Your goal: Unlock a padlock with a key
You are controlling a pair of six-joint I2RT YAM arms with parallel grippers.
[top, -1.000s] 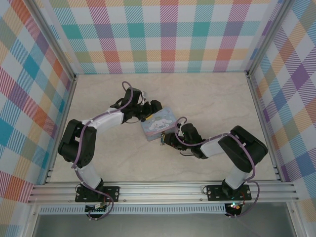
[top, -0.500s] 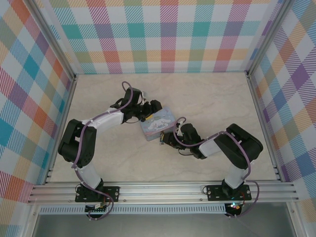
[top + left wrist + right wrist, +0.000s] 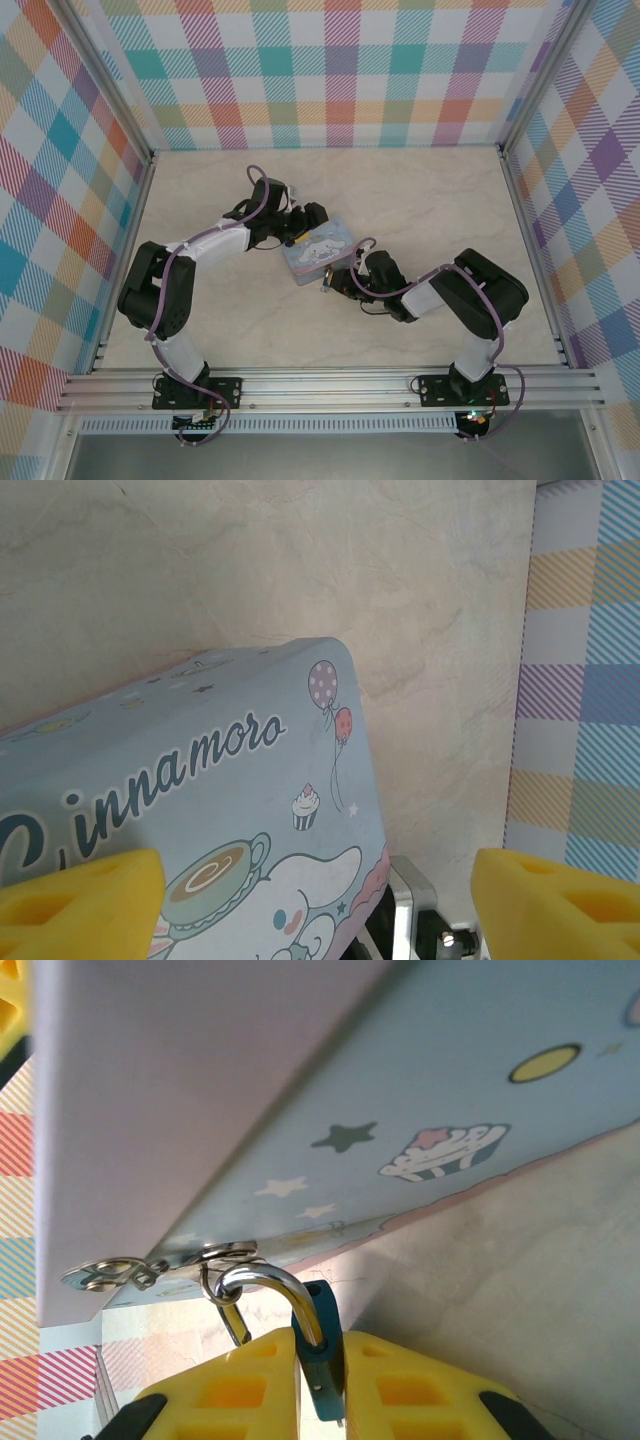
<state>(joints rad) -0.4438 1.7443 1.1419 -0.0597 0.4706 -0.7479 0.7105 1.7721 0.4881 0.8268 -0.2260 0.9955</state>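
The padlock (image 3: 320, 1355) hung midway along the tin's near long side, about the middle of the desk (image 3: 250, 570). On the right wrist camera I saw its blue body standing on end. Its long axis ran in line with the fingers, with the shackle (image 3: 262, 1282) pointing away from the wrist toward the tin (image 3: 450, 1080). The silvery shackle was looped through the ring of the small metal hasp (image 3: 160, 1265) on the tin's edge. One leg entered the blue body; the other dropped behind a yellow pad, so I could not tell whether it was latched.

The right claw (image 3: 322, 1388) was clenched on the padlock, with its yellow pads (image 3: 240, 1385) pressed against the body from both sides.

From overhead, the tin lay at a slant with the arms meeting it from opposite sides. The left claw (image 3: 320, 900) was at the tin's far-left end, spread wide. One finger (image 3: 85, 900) sat over the printed lid and the other was clear of the tin's side, above bare desk. It gripped nothing that I could see.
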